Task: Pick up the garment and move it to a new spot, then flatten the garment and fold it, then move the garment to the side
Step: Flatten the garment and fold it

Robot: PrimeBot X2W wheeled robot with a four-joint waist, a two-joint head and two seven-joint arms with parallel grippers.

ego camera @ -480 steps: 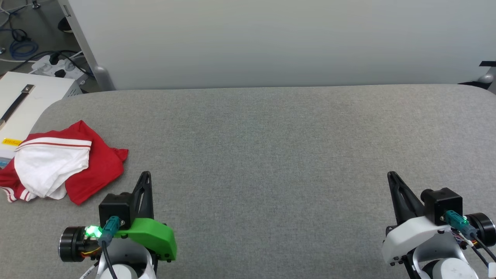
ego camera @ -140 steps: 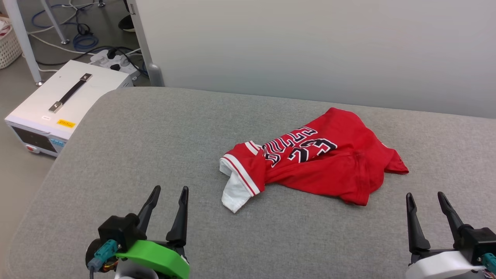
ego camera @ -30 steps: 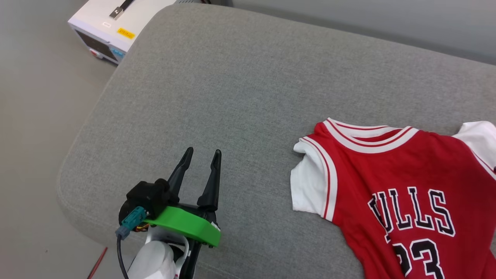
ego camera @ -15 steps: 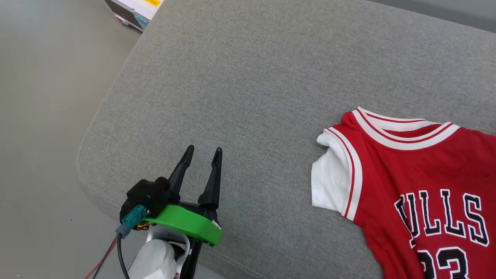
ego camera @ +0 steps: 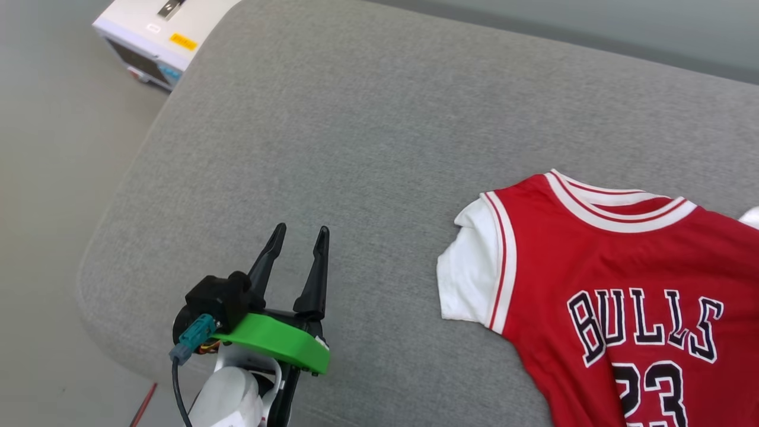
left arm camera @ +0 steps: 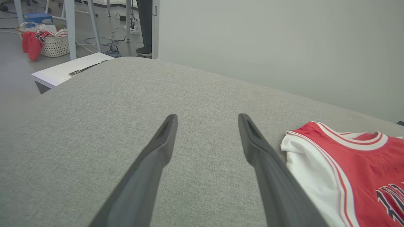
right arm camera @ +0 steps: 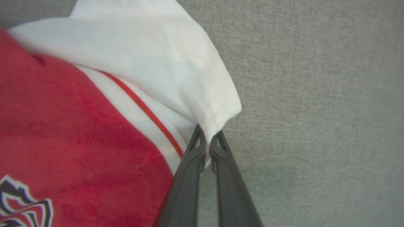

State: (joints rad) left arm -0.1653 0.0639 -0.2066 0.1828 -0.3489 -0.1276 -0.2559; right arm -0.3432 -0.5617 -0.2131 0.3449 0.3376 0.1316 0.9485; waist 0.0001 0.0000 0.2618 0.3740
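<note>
While left jaws gape, right jaws pinch sleeve

Right jaws, pressed together mid-frame, clamp the white sleeve hem of the garment (right arm camera: pixel 72 126), which lies on the grey surface (ego camera: pixel 356 118) at the head view's lower right. Left jaws stand apart at lower left, pointing up-frame.

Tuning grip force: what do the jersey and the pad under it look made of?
The jersey: thin knit, probably polyester; matte, limp, creasing softly; the white sleeve shows a stitched hem. Its lettering looks sewn or printed on; cannot tell which.
The pad: grey woven upholstery cloth, matte, visible coarse weave, rounded edges suggesting padding beneath.
</note>
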